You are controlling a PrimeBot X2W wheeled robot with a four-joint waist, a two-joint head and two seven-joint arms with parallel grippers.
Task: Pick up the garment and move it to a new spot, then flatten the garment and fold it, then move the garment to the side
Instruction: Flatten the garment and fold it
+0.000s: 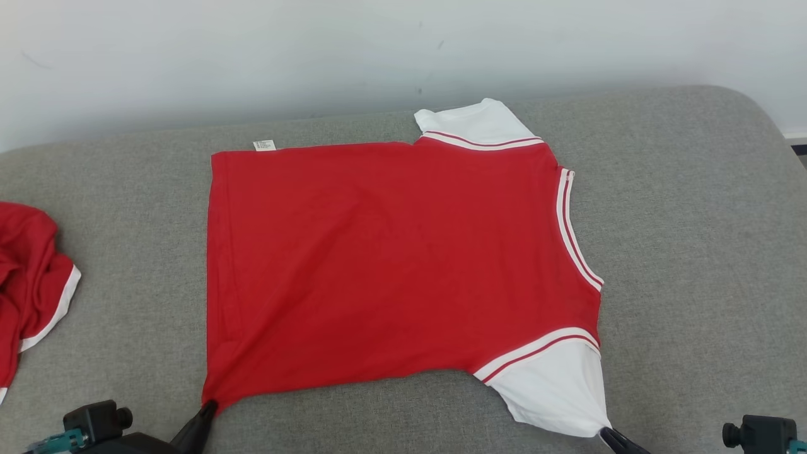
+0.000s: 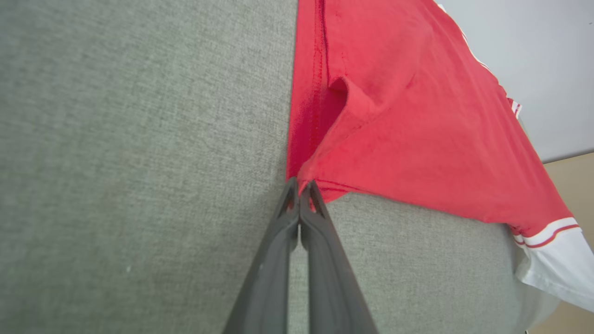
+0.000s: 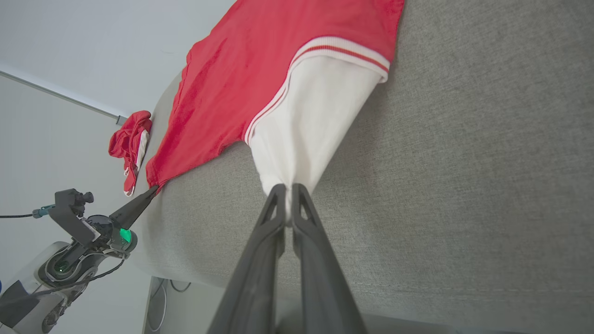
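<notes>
The garment (image 1: 391, 265) is a red T-shirt with white sleeves and striped trim, spread flat on the grey cushion, hem to the left and collar to the right. My left gripper (image 1: 210, 408) is shut on its near hem corner (image 2: 308, 178). My right gripper (image 1: 605, 432) is shut on the tip of the near white sleeve (image 3: 301, 134), which is drawn to a point between the fingers (image 3: 278, 204). In the right wrist view the left gripper (image 3: 153, 189) pinches the red corner at the cushion's near side. The far sleeve (image 1: 473, 123) lies flat by the wall.
A second red garment with white trim (image 1: 28, 284) lies crumpled at the cushion's left end. The grey cushion (image 1: 693, 252) has bare room to the right and along the front edge. A pale wall (image 1: 378, 50) runs behind it.
</notes>
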